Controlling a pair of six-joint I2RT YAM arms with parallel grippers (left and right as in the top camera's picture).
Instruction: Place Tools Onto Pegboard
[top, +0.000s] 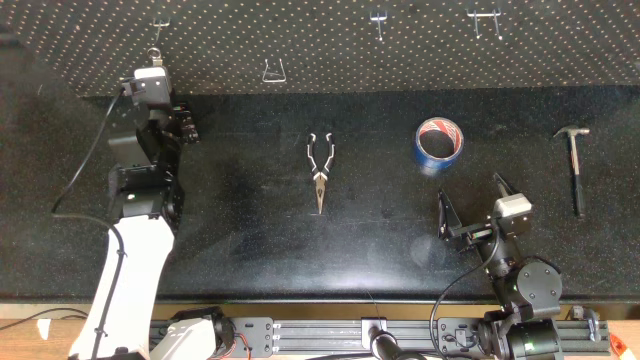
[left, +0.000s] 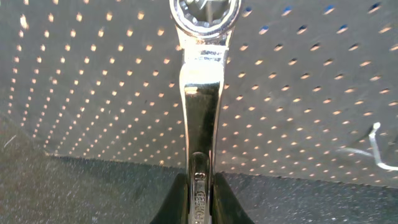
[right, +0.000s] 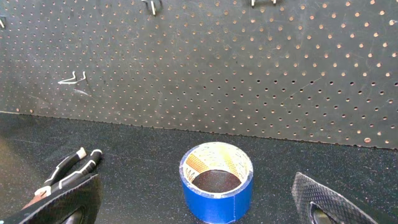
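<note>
**Left claw (left: 200, 186) pinches wrench (left: 202, 93) against the pegboard (left: 93, 81)**

At the bottom middle of the left wrist view, the left claw's two dark fingers are pressed onto the wrench's shank. The wrench runs straight up the frame, with its ring end at the top edge. Gripping low on the handle leaves the ring free, probably so that it can be slipped over a peg. In the top view the ring sits just below a hook (top: 160, 20) in the upper left. The wrist view cuts the ring off, so I cannot tell whether it is threaded onto the hook or only close to it.

The right claw (top: 470, 200) sits at the lower right of the top view, spread wide and holding nothing. In its own wrist view the tape (right: 216, 180) stands on end between its fingers but farther off, nearer the pegboard. The claw looks parked facing the tape, perhaps its next pick.

The pliers (top: 320, 165) lie mid-frame on the table (top: 250, 230), tip pointing down the frame. The hammer (top: 575, 165) lies at the right, head toward the board. Both are well apart from either claw.

More hooks hang along the top of the board, and their shapes can be made out in the top view.
</note>
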